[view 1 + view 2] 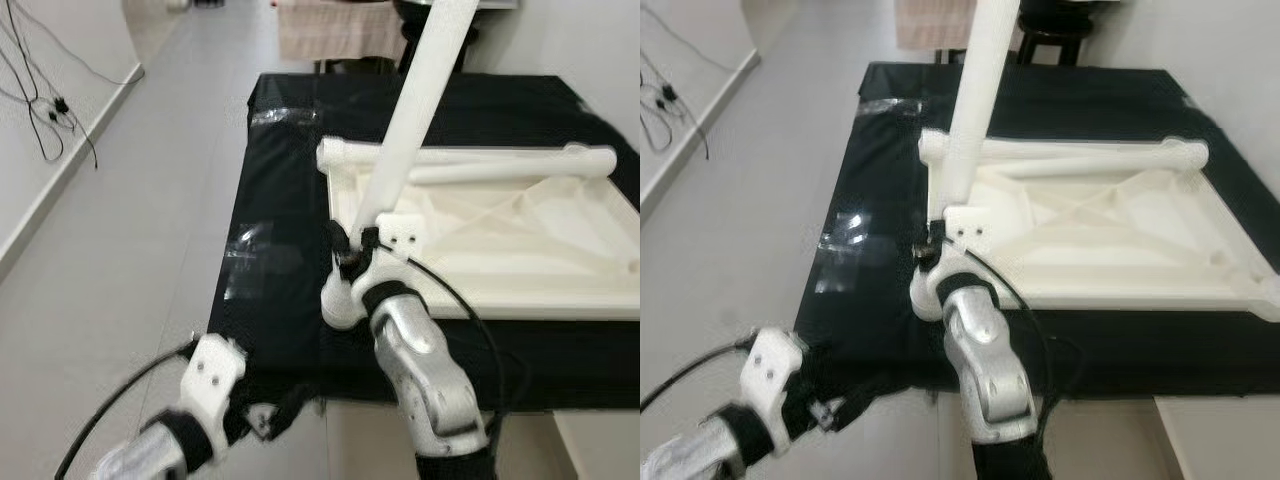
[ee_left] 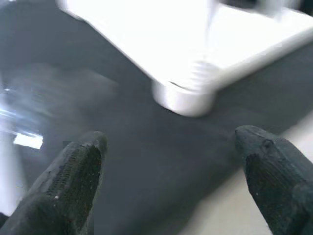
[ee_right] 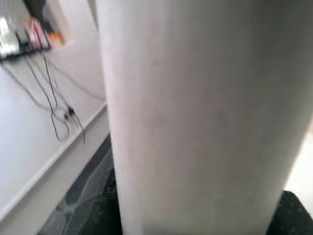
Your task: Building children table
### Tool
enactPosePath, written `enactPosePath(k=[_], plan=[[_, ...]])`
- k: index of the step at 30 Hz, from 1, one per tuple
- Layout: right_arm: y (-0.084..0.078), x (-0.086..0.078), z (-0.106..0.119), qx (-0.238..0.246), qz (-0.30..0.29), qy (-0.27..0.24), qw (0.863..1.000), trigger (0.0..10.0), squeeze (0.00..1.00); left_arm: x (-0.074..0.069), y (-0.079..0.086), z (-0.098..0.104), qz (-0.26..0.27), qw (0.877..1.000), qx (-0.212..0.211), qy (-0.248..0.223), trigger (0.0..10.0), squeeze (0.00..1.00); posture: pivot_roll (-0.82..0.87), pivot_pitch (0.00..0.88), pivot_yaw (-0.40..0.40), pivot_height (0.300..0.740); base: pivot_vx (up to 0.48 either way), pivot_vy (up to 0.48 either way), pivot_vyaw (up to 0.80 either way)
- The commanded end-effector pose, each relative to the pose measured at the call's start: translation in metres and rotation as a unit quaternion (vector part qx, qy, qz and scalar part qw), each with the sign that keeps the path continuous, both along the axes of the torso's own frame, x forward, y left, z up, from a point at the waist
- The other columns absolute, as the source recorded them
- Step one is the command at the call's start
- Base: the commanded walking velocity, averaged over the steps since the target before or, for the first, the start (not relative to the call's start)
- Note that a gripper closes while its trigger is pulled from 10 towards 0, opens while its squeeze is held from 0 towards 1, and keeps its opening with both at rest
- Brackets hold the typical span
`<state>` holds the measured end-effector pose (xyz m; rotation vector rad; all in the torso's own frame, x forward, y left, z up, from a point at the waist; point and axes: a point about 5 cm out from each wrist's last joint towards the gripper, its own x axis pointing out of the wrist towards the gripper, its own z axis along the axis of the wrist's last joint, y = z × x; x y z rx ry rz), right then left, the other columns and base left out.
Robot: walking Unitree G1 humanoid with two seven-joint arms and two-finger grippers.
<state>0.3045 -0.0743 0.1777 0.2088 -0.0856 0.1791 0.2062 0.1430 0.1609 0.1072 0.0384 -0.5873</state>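
Black cables (image 1: pixel 45 105) trail along the wall, perhaps a stool (image 1: pixel 1055 40) beyond.

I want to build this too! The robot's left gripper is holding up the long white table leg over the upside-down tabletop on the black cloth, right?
Not quite: it is the right gripper that holds the white table leg up, as the left eye view shows. The left gripper is open, low by the black cloth. The rest is right: the leg stands over the upside-down tabletop.

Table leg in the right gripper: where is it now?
The table leg stands tilted over the near left corner of the upturned tabletop, held at its base by the right gripper.
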Motion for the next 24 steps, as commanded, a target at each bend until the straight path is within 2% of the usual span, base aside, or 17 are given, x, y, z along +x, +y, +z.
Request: enactPosePath(k=[1, 7, 9, 10, 11, 12, 13, 16, 17, 18, 19, 20, 22, 24], plan=[[-0.001, 0.000, -0.050, 0.023, -0.048, 0.121, 0.991, 10.0, 0.00, 0.004, 0.009, 0.001, 0.017, 1.000, 0.011, -0.006, 10.0, 0.00, 0.09, 0.097, 0.011, 0.740, 0.000, 0.000, 0.00], [0.005, -0.006, -0.044, -0.005, -0.050, 0.124, 0.991, 10.0, 0.00, 0.016, 0.017, 0.015, 0.025, 0.998, 0.027, -0.041, 10.0, 0.00, 0.10, 0.073, 0.025, 0.740, 0.000, 0.000, 0.00], [0.009, -0.005, -0.040, -0.022, -0.034, 0.108, 0.993, 10.0, 0.00, 0.020, 0.017, 0.020, 0.024, 0.998, 0.027, -0.051, 10.0, 0.00, 0.10, 0.066, 0.032, 0.740, 0.000, 0.000, 0.00], [0.013, -0.002, -0.036, -0.044, -0.010, 0.082, 0.996, 10.0, 0.00, 0.024, 0.017, 0.026, 0.020, 0.998, 0.026, -0.062, 10.0, 0.00, 0.10, 0.057, 0.035, 0.740, 0.000, 0.000, 0.00], [0.013, -0.002, -0.036, -0.044, -0.010, 0.082, 0.996, 10.0, 0.00, 0.024, 0.017, 0.026, 0.020, 0.998, 0.026, -0.062, 10.0, 0.00, 0.10, 0.057, 0.035, 0.740, 0.000, 0.000, 0.00], [0.015, 0.002, -0.029, -0.054, 0.014, 0.054, 0.997, 10.0, 0.00, 0.029, 0.016, 0.034, 0.016, 0.997, 0.017, -0.072, 10.0, 0.00, 0.09, 0.044, 0.036, 0.740, 0.000, 0.000, 0.00], [0.015, 0.007, -0.023, -0.055, 0.035, 0.026, 0.998, 10.0, 0.00, 0.034, 0.014, 0.039, 0.011, 0.997, 0.007, -0.079, 10.0, 0.00, 0.09, 0.037, 0.034, 0.740, 0.000, 0.000, 0.00], [0.013, 0.011, -0.016, -0.047, 0.052, 0.001, 0.998, 10.0, 0.00, 0.036, 0.012, 0.042, 0.006, 0.997, -0.002, -0.083, 10.0, 0.00, 0.09, 0.034, 0.034, 0.740, 0.000, 0.000, 0.00], [0.012, 0.014, -0.005, -0.037, 0.082, -0.032, 0.995, 10.0, 0.00, 0.038, 0.008, 0.043, -0.004, 0.996, -0.010, -0.084, 10.0, 0.00, 0.08, 0.019, 0.034, 0.740, 0.000, 0.000, 0.00], [0.010, 0.017, 0.015, -0.057, 0.143, -0.092, 0.984, 10.0, 0.00, 0.040, 0.000, 0.044, -0.018, 0.996, -0.024, -0.085, 10.0, 0.00, 0.07, 0.006, 0.032, 0.740, 0.000, 0.000, 0.00], [0.010, 0.017, 0.015, -0.057, 0.143, -0.092, 0.984, 10.0, 0.00, 0.040, 0.000, 0.044, -0.018, 0.996, -0.024, -0.085, 10.0, 0.00, 0.07, 0.006, 0.032, 0.740, 0.000, 0.000, 0.00], [0.009, 0.017, 0.025, -0.097, 0.183, -0.127, 0.970, 10.0, 0.00, 0.041, -0.005, 0.046, -0.025, 0.995, -0.037, -0.087, 10.0, 0.00, 0.07, 0.000, 0.026, 0.740, 0.000, 0.000, 0.00], [0.004, 0.019, 0.036, -0.146, 0.210, -0.154, 0.954, 10.0, 0.00, 0.044, -0.011, 0.053, -0.033, 0.993, -0.055, -0.100, 10.0, 0.00, 0.06, 0.000, 0.022, 0.740, 0.000, 0.000, 0.00], [0.001, 0.020, 0.040, -0.161, 0.215, -0.161, 0.950, 10.0, 0.00, 0.045, -0.012, 0.057, -0.036, 0.992, -0.062, -0.106, 10.0, 0.00, 0.06, 0.000, 0.022, 0.740, 0.000, 0.000, 0.00]])
